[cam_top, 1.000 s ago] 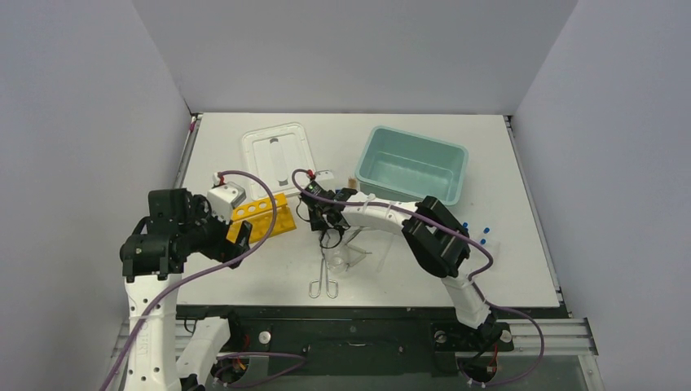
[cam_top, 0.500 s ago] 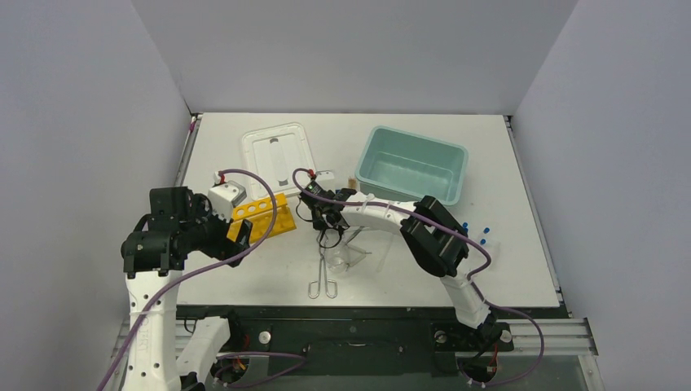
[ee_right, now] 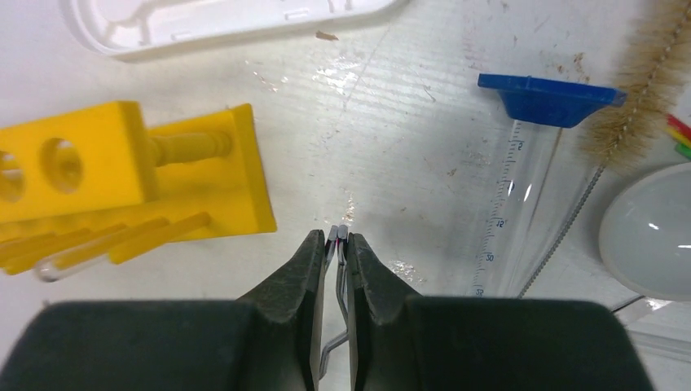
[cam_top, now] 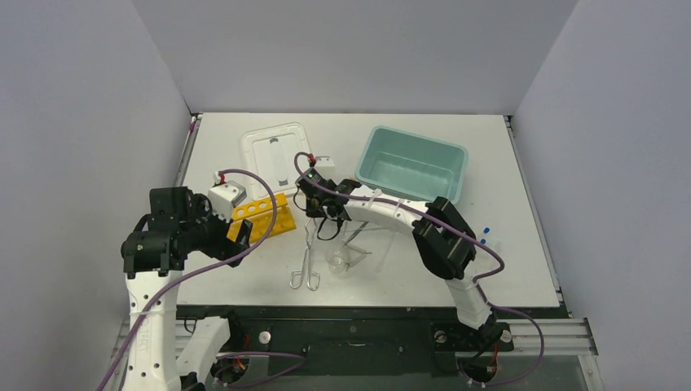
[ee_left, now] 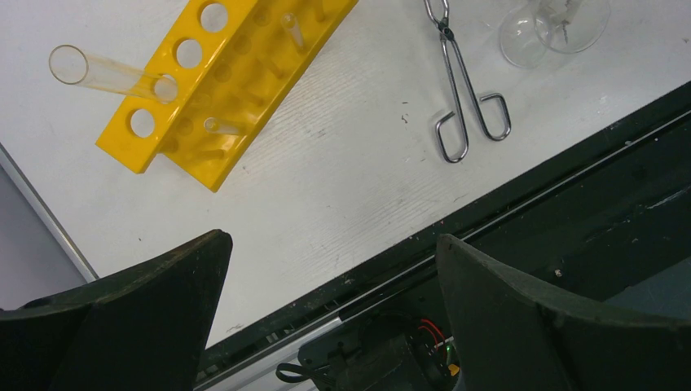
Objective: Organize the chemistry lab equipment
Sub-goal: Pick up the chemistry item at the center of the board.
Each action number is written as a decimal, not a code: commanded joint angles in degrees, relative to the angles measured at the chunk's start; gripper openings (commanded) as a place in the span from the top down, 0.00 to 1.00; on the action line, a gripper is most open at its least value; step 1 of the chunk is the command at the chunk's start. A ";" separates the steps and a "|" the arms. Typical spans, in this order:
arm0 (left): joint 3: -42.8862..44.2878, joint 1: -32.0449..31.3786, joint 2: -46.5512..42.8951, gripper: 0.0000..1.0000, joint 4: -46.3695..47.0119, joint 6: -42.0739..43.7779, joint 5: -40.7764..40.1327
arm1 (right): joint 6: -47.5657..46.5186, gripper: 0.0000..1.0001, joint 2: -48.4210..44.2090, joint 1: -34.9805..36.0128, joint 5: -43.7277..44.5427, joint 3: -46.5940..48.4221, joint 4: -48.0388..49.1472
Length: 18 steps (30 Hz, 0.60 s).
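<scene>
Yellow holed rack (cam_top: 262,216) lies at 9 o'clock on table (cam_top: 530,269), one clear tube (ee_left: 106,73) poking from a hole; left gripper (ee_left: 330,244) at rack's 8 o'clock, jaws wide apart, empty; white lid (cam_top: 277,151) at 11 o'clock; metal tongs (cam_top: 307,261) at 7 o'clock, loop handles toward 6, tips pinched tight in right gripper (ee_right: 336,240); clear glass beaker (cam_top: 341,261) just at tongs' 3 o'clock; teal tub (cam_top: 411,167) at 1 o'clock; blue-capped vials (cam_top: 485,232) at 3 o'clock.
</scene>
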 commanded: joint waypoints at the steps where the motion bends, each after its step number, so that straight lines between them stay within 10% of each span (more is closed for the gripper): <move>1: 1.47 0.26 -0.53 0.03 1.74 0.77 1.01 | 1.39 1.00 -7.78 -0.71 2.58 3.35 2.70; 18: 1.44 0.21 -1.35 0.03 1.48 0.85 1.35 | -3.14 1.00 -18.05 -2.47 7.95 4.16 1.41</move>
